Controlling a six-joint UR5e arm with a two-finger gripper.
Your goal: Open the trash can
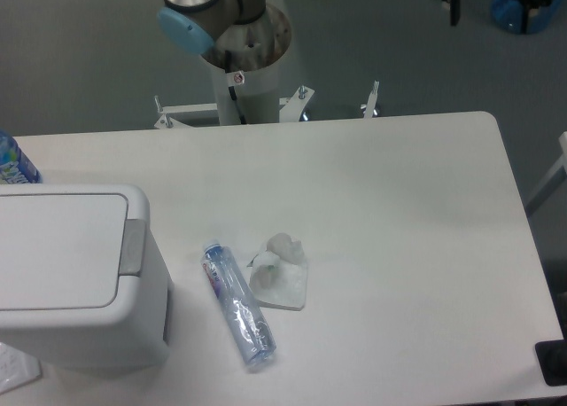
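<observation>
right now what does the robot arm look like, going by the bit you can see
The arm's lower part shows: a silver-grey joint with a round light-blue cap, on a white post with a small red-and-white sticker. The gripper is partly in view at the top right edge.

The trash can [75, 282] was white all over, its flat lid [55, 249] the same white, broken only by a grey push-button strip [133, 245] along the lid's right edge. The table [399, 220] under it was plain white. Just right of the trash can lay a clear plastic bottle [237, 305] with a blue cap end and a blue-and-red label. Right of that bottle sat a crumpled white tissue [279, 269] on a white square. Behind the trash can showed a bottle [13, 160] with a blue and white label. The arm's base [235, 47] was grey, with a light blue cap [184, 29]. The floor was dull grey
</observation>
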